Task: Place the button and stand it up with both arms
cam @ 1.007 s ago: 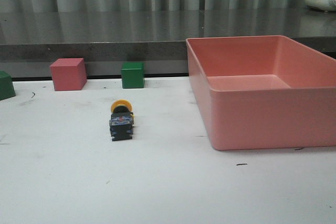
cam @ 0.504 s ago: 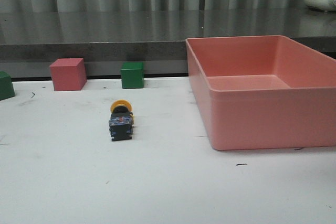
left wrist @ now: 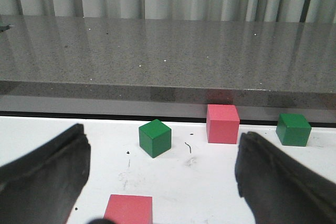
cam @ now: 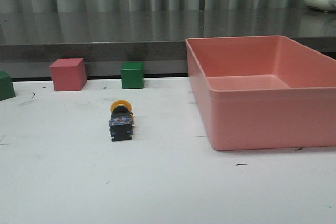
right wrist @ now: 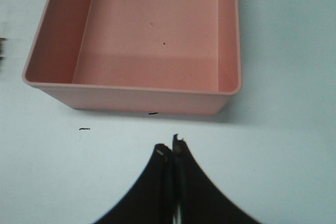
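Observation:
The button (cam: 121,121) lies on its side on the white table in the front view, its yellow cap toward the back and its black base toward me. Neither arm shows in the front view. My left gripper (left wrist: 163,153) is open, its two black fingers (left wrist: 44,174) wide apart above the table, with nothing between them; the button does not show in its view. My right gripper (right wrist: 170,148) is shut and empty, its fingertips pressed together over bare table just in front of the pink bin (right wrist: 131,98).
A large pink bin (cam: 252,124) stands at the right. A pink cube (cam: 68,74) and a green cube (cam: 132,75) sit at the table's back edge, another green cube (cam: 5,85) at far left. The left wrist view shows two green cubes (left wrist: 155,138) and two pink cubes (left wrist: 222,124).

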